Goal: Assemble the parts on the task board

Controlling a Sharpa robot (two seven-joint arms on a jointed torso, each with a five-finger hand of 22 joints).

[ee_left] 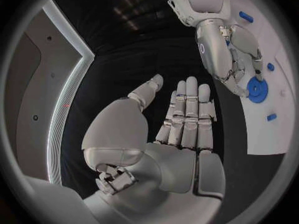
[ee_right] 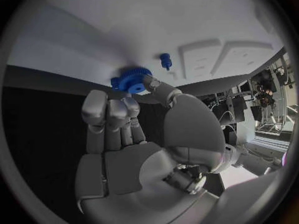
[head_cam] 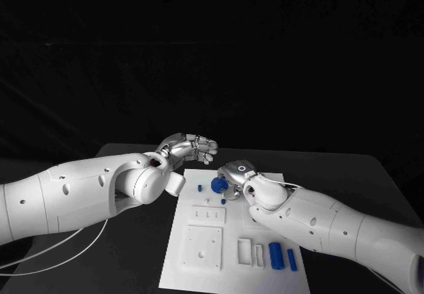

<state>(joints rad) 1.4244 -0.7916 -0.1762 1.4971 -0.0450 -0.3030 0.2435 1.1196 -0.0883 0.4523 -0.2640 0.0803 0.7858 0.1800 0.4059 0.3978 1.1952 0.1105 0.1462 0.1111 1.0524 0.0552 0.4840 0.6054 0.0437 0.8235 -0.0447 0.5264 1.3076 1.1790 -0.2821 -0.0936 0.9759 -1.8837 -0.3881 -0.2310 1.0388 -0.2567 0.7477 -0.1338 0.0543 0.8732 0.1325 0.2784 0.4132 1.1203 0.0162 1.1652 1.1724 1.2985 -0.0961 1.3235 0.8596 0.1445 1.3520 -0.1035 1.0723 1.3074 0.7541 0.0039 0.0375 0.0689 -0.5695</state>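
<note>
The right hand (head_cam: 237,178) is letting go of a blue toothed gear (ee_right: 131,79), at the far end of the white task board (head_cam: 208,269). A small blue peg (ee_right: 165,60) stands just left of the gear. The left hand (ee_left: 177,127) hovers beside the board over the black surface (head_cam: 132,257), fingers straight and holding nothing. 2 blue bars (head_cam: 276,254) lie near the right forearm. No writing is legible.

My board lies on a black table (head_cam: 132,245), whose top runs out past it on both sides and toward the far edge. A white cable (head_cam: 62,254) loops across the table's near left part, close beside my left arm.
</note>
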